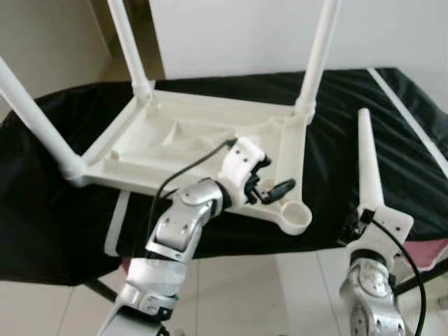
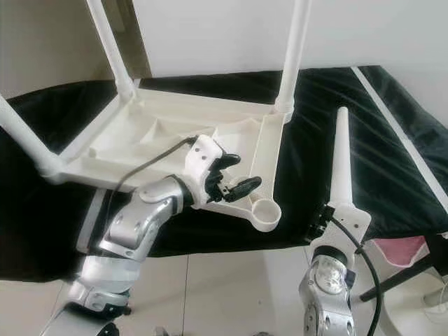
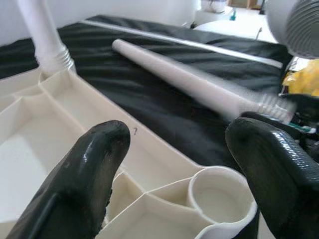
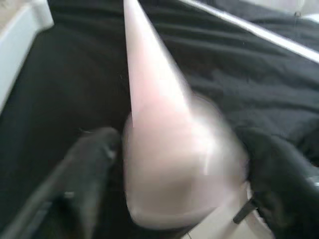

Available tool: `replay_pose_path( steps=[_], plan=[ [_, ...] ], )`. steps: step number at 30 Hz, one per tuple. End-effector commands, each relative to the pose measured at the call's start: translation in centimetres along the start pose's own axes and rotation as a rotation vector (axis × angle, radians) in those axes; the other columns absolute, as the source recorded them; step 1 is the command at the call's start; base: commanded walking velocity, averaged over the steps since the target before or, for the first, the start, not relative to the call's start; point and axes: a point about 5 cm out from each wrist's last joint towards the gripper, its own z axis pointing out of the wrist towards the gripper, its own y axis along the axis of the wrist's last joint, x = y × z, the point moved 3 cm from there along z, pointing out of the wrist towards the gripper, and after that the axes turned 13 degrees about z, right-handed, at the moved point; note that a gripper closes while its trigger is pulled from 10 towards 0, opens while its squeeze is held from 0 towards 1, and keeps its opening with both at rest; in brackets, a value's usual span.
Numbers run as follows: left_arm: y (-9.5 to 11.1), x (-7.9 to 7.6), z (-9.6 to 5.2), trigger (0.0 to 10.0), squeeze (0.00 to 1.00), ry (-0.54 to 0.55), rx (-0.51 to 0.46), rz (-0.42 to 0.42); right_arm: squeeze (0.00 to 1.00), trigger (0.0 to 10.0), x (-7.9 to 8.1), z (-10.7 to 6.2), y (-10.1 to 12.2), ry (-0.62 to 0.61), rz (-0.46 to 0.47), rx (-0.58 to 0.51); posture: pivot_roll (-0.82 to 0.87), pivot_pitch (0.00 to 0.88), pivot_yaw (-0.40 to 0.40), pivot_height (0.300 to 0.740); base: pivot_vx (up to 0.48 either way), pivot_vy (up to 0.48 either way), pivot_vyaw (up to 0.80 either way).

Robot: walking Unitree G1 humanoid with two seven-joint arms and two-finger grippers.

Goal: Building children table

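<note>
White plastic, your upturned children's table (image 1: 182, 140) lies on the black-draped tabletop (image 1: 63, 231), three legs already standing up from its corners. Your left hand (image 1: 269, 183) hovers with fingers spread wide over the frame's near edge, just at 10 o'clock of the empty corner socket (image 1: 297, 217). Your right hand (image 4: 174, 164) grips the fourth leg (image 1: 369, 164) at its thick end, tip pointing up, at 3 o'clock of that socket.

Black-draped table (image 1: 392, 133); upturned white table top (image 1: 189, 147) resting on cover at 10 o'clock, three legs up; pale tiled floor (image 1: 280, 294) at 6 o'clock.
</note>
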Motion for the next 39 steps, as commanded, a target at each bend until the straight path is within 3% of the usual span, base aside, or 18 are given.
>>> replay_pose_path(
  steps=[1,5,6,7,8,16,17,22,24,31,32,33,39],
  plan=[
    [-0.1,0.3,0.2,10.0,0.0,0.033,0.01,0.01,1.0,10.0,0.4,-0.1,0.1,0.017,0.013,0.0,-0.11,0.002,0.024,0.74,0.0,0.0,0.0],
    [-0.2,0.3,0.3,10.0,0.0,0.029,0.017,0.008,1.0,10.0,0.8,0.0,0.2,0.048,0.01,0.0,-0.11,0.0,0.024,0.74,0.0,0.0,0.0],
    [-0.2,0.3,0.3,10.0,0.0,0.03,0.018,0.012,0.65,10.0,1.0,0.0,0.1,0.065,0.016,0.005,-0.11,0.0,0.024,0.74,0.0,0.0,0.0],
    [-0.2,0.3,0.3,10.0,0.0,0.03,0.018,0.012,0.65,10.0,1.0,0.0,0.1,0.065,0.016,0.005,-0.11,0.0,0.024,0.74,0.0,0.0,0.0],
    [-0.3,0.3,0.4,10.0,0.0,0.033,0.026,0.008,0.0,10.0,1.4,0.1,0.0,0.092,0.031,0.013,-0.11,0.0,0.026,0.74,0.0,0.0,0.0],
    [-0.3,0.2,0.5,10.0,0.0,0.042,0.034,0.003,0.0,10.0,3.1,1.4,1.0,0.203,0.066,-0.015,-0.09,0.0,0.028,0.74,0.0,0.0,0.0],
    [0.3,-0.2,0.2,10.0,0.0,0.04,-0.007,0.046,0.0,10.0,3.8,3.1,1.5,0.246,0.067,-0.018,-0.08,0.0,0.025,0.74,0.0,0.0,0.0],
    [0.7,-0.4,-0.1,10.0,0.0,0.042,-0.036,0.08,0.0,10.0,4.1,4.1,1.9,0.265,0.066,-0.023,-0.07,0.0,0.021,0.74,0.0,0.0,0.0],
    [0.7,-0.5,-0.5,10.0,0.0,0.042,-0.03,0.061,0.0,10.0,4.5,5.6,2.5,0.288,0.05,-0.022,-0.05,0.003,0.014,0.74,0.0,0.0,0.0],
    [0.9,-0.4,-1.0,10.0,0.0,0.062,-0.04,0.047,0.0,10.0,4.2,7.3,3.2,0.247,0.064,-0.008,-0.03,0.019,0.007,0.74,0.0,0.0,0.0],
    [1.2,-0.6,-1.9,10.0,0.0,0.053,-0.055,0.008,0.0,10.0,3.1,9.0,3.5,0.166,0.111,0.044,-0.01,0.051,0.006,0.74,0.0,0.0,0.0],
    [1.3,-0.9,-2.2,10.0,0.0,0.038,-0.059,-0.008,0.0,10.0,2.6,9.5,3.5,0.137,0.123,0.071,-0.01,0.059,0.005,0.74,0.0,0.0,0.0],
    [1.2,-1.9,-3.1,10.0,0.0,0.001,-0.055,-0.047,0.0,10.0,1.5,10.5,3.2,0.051,0.134,0.146,0.01,0.099,0.018,0.74,0.0,0.0,0.0]
  ],
)
